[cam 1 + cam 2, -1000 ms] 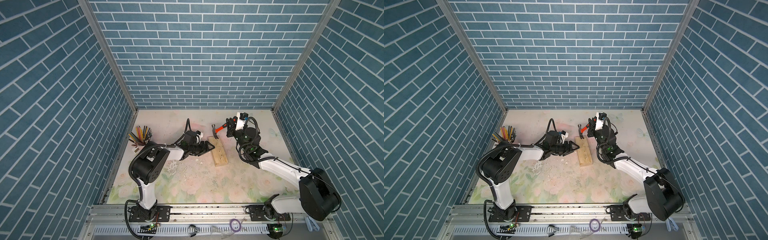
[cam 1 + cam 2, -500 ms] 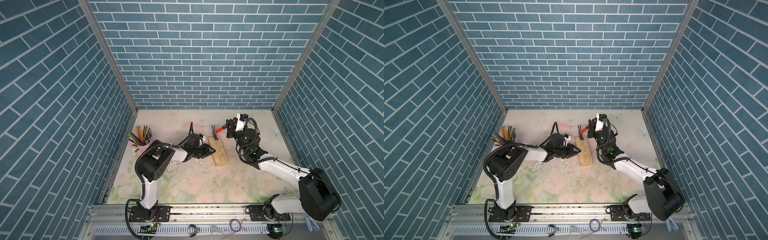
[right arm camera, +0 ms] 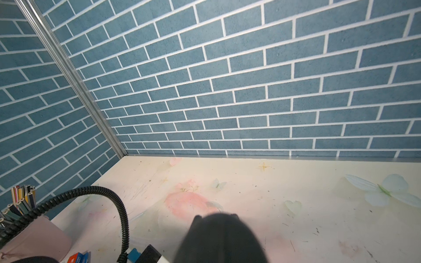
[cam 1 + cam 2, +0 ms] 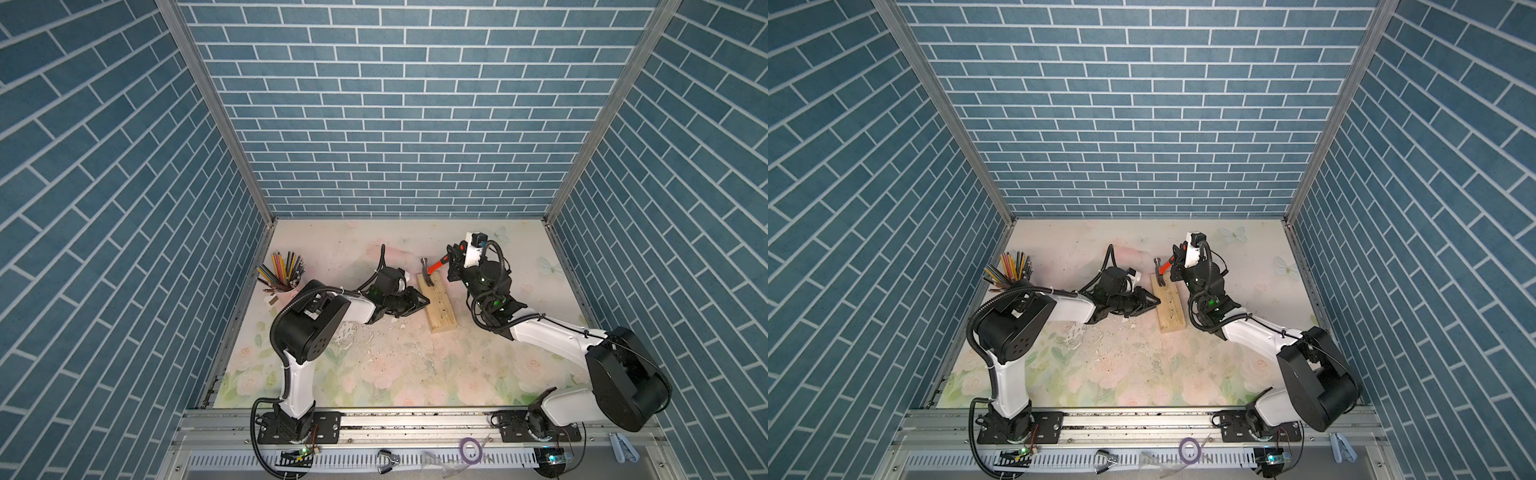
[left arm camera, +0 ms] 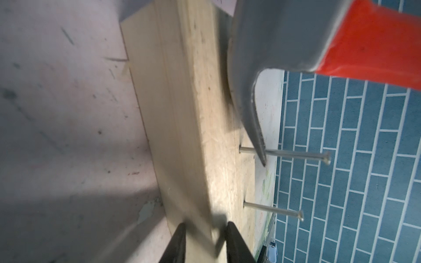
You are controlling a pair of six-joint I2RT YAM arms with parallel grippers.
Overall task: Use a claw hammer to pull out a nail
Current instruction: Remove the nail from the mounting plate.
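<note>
Both top views: claw hammer [image 4: 432, 268], head-heavy, rigid steel, its handle clenched by right gripper [image 4: 452, 262] at 3 o'clock; head over board [image 4: 437, 305], 12 o'clock end. Left gripper [image 4: 420, 302] at board's 9 o'clock edge. Open table [image 4: 374, 249] toward 12.
Left wrist: claw crosses nail [image 5: 282, 155]; second nail [image 5: 273, 210] close; fingers [image 5: 177, 246] straddle board, pinch unclear.
Right wrist: grip hidden.
Best hold, judged: far down handle.

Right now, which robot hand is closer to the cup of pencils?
Left. The left gripper grips the wooden block on the side facing the pencil cup; the right gripper holds the claw hammer beyond the block.
</note>
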